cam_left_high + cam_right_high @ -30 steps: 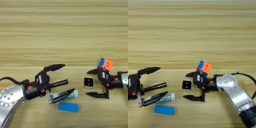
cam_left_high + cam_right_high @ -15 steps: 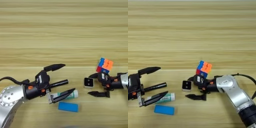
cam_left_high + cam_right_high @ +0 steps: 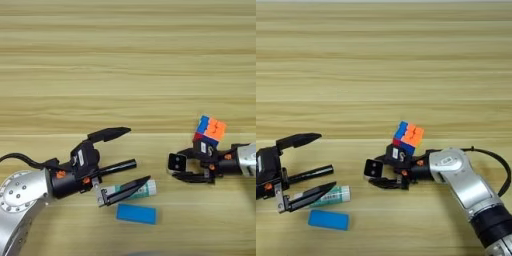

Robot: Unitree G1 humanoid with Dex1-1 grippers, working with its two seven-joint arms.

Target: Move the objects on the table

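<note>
My right gripper (image 3: 178,164) comes in from the right edge, its two black fingers shut on the small white square with a black face (image 3: 373,168). The multicoloured puzzle cube (image 3: 210,131) rests just behind that gripper's wrist. At lower left my left gripper (image 3: 137,154) stands open, its fingers spread wide. The black marker pen (image 3: 118,167) lies between those fingers. The white-green glue stick (image 3: 336,195) sits partly under the lower finger. A flat blue block (image 3: 136,214) lies just in front of the glue stick. All of this is on the wooden table (image 3: 125,60).
The left arm's silver forearm (image 3: 20,197) fills the lower left corner. The right arm's silver forearm and black cable (image 3: 476,192) fill the lower right.
The right gripper's fingers have drawn together from wide open until they clamp the small white square. The left arm and the other objects have not moved.
</note>
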